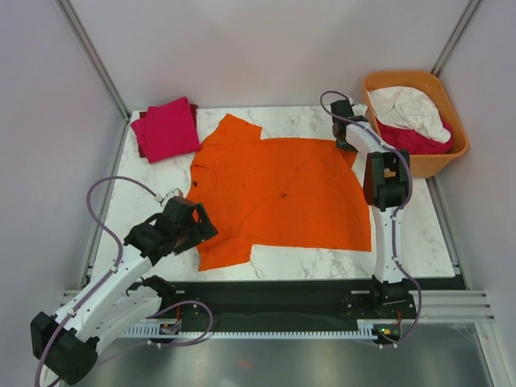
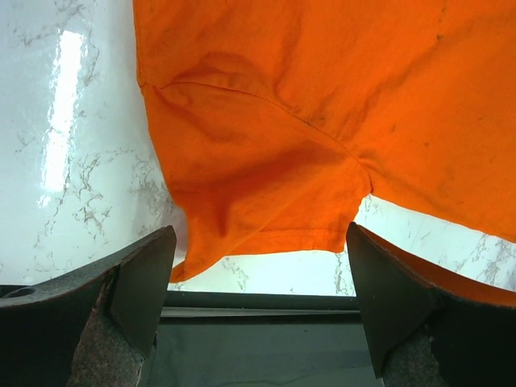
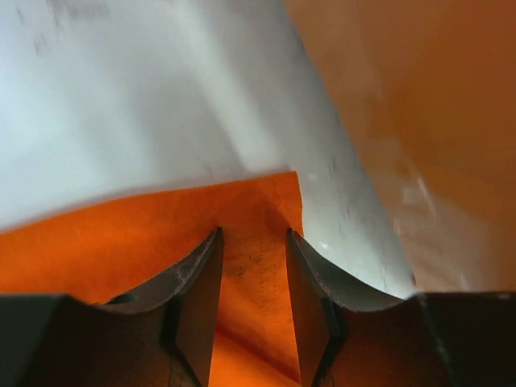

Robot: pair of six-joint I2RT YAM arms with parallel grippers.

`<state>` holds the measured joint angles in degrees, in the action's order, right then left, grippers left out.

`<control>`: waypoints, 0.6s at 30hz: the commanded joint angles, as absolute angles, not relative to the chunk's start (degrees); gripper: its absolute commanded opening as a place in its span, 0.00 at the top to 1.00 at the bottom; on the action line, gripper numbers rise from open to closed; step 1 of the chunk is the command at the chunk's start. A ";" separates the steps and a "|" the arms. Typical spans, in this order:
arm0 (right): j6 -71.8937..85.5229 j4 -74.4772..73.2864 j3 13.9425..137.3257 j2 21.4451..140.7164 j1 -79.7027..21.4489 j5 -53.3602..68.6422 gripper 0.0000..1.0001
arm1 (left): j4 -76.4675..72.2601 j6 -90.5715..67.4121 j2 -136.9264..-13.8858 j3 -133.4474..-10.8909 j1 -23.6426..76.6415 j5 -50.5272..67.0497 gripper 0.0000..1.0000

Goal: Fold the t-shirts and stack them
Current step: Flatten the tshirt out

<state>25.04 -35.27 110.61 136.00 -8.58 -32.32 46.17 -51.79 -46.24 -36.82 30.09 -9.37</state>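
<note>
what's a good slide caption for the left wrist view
Left fingers spread wide, framing the near sleeve of the orange t-shirt laid out on the marble table.

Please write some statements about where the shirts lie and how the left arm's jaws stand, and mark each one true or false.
1. The orange shirt lies spread out on the table. True.
2. The pink shirt hangs over the rim of the tub. False: it lies folded on the table's far left corner.
3. A white shirt lies in the tub. True.
4. The jaws of the left gripper are shut on a sleeve. False: they stand wide open, just short of the orange shirt's sleeve.
</note>
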 commanded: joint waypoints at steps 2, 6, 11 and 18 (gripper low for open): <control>20.05 -43.49 126.33 147.72 -5.19 -25.85 0.52 | 45.53 -51.15 -43.95 -38.15 30.15 -11.51 0.06; 16.53 -44.65 131.65 150.47 -5.19 -23.65 0.45 | 45.70 -51.33 -44.82 -38.76 30.15 -11.51 0.06; 12.67 -42.46 132.19 148.81 -5.45 -18.91 0.20 | 45.70 -51.15 -45.79 -39.64 30.15 -11.43 0.06; 9.05 -39.47 130.53 137.13 -8.87 -23.19 0.02 | 46.23 -51.67 -45.18 -40.17 30.15 -11.78 0.06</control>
